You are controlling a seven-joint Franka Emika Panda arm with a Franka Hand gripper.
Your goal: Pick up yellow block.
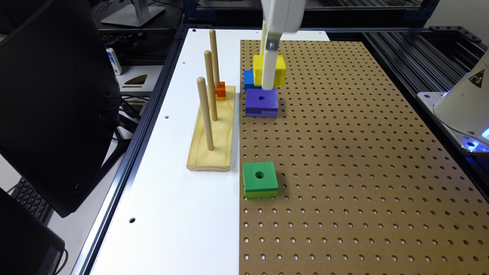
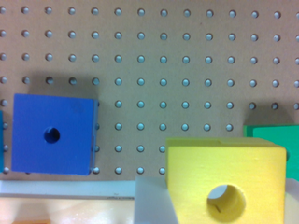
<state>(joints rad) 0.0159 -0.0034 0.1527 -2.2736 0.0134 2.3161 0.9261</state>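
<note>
Station state, as seen from beside the table:

1. Gripper. The gripper [image 1: 268,82] hangs from the top of the exterior view over the far part of the brown pegboard [image 1: 363,152]. Its jaws are clamped on the yellow block [image 1: 280,68]. In the wrist view one white finger [image 2: 152,205] lies flat against the side of the block [image 2: 196,168]; the opposite finger is hidden.

2. Task item. The yellow block sits between the fingers, raised clear of the pegboard, with its round hole facing the wrist camera. It looms far larger in the wrist view than the blocks lying on the board below.

3. Blocks on the pegboard. A purple block [image 1: 261,102] lies flat just nearer than the gripper, hole up. A blue block [image 1: 249,80] lies just behind it, partly hidden by the yellow block. A green block [image 1: 254,183] with a lime lower layer lies well apart, toward the near end of the board.

4. Holder. A pale wooden base [image 1: 212,141] with three upright pegs rests on the white tabletop [image 1: 172,214], beside the pegboard's edge on the exterior view's left. A small orange-and-yellow piece [image 1: 220,91] sits on the base at the foot of the farthest peg [image 1: 214,57]; whether it is threaded on that peg cannot be told. The two nearer pegs carry nothing.
</note>
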